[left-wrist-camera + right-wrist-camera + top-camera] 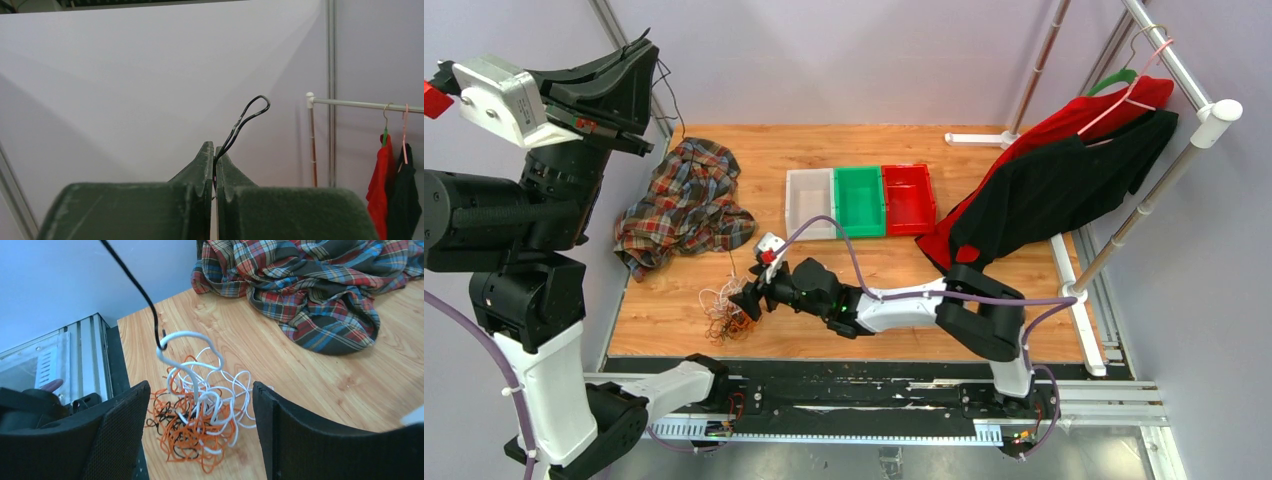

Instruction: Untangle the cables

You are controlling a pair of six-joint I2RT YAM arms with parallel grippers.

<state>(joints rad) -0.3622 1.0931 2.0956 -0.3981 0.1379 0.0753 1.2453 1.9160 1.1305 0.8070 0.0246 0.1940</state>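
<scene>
In the top external view, the left fingers (627,62) are held high at the upper left, well above the desk (904,270). A black strand (668,92) is seen trailing down from them. The cables (724,312) are heaped on the near left part of the desk, near a crumpled plaid shirt (686,203). The right fingers (749,297) are set low just beside the heap, on its right; whether they touch it cannot be told. A clear bin (809,203), a green bin (860,200) and a red bin (908,197) are lined up side by side at mid-desk. Red and black garments (1064,180) are hung on a rack at the right.

In the left wrist view, the left fingers (206,167) are pressed together and the black strand (250,115) is pinched between them, its loop standing above the tips.

In the right wrist view, the right fingers (125,425) are spread wide and nothing is gripped. The cables (200,420), white, orange and black, are seen on the desk (310,385) in the gap between the fingers. The black strand (135,285) is drawn up toward the upper left, hooked under a lifted white loop (187,335). The plaid shirt (310,285) lies beyond.
</scene>
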